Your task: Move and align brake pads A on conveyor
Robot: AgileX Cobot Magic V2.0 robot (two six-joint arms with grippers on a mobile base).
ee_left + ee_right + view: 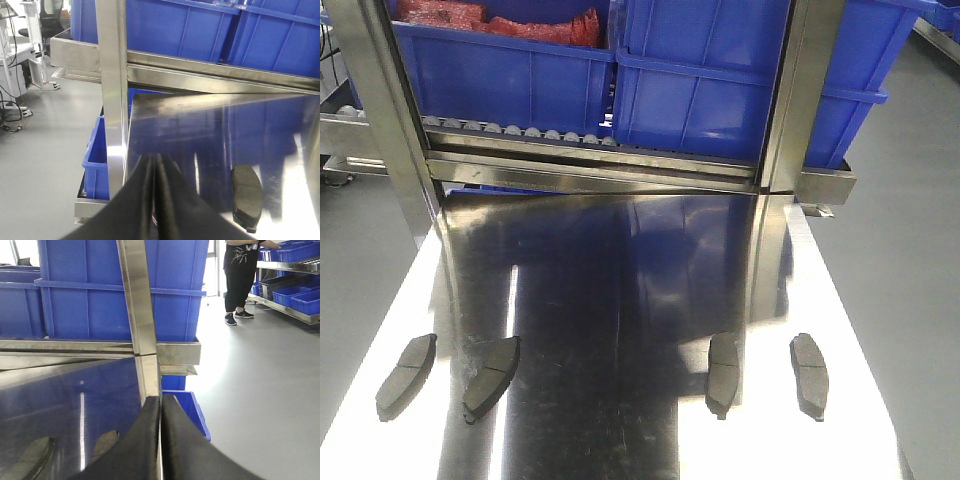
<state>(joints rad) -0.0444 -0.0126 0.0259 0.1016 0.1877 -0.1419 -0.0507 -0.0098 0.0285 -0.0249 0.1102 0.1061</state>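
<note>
Several dark grey brake pads lie on the shiny steel tabletop (pixel 620 280), near its front edge. Two sit at the left (pixel 406 375) (pixel 492 375) and two at the right (pixel 723 372) (pixel 809 372). Neither arm shows in the front view. In the left wrist view my left gripper (pixel 155 159) is shut with nothing in it, over the table's left edge, and one pad (pixel 246 197) lies to its right. My right gripper (pixel 160 399) is shut and empty at the table's right edge, with two pads (pixel 104 442) (pixel 30 457) to its left. The conveyor is behind the table.
A steel roller rack with big blue bins (pixel 520 70) stands behind the table, with upright steel posts (pixel 380 100) (pixel 800 90) at the back corners. Smaller blue bins sit low beside the table (pixel 97 160) (pixel 187 410). A person (pixel 242 280) stands far right.
</note>
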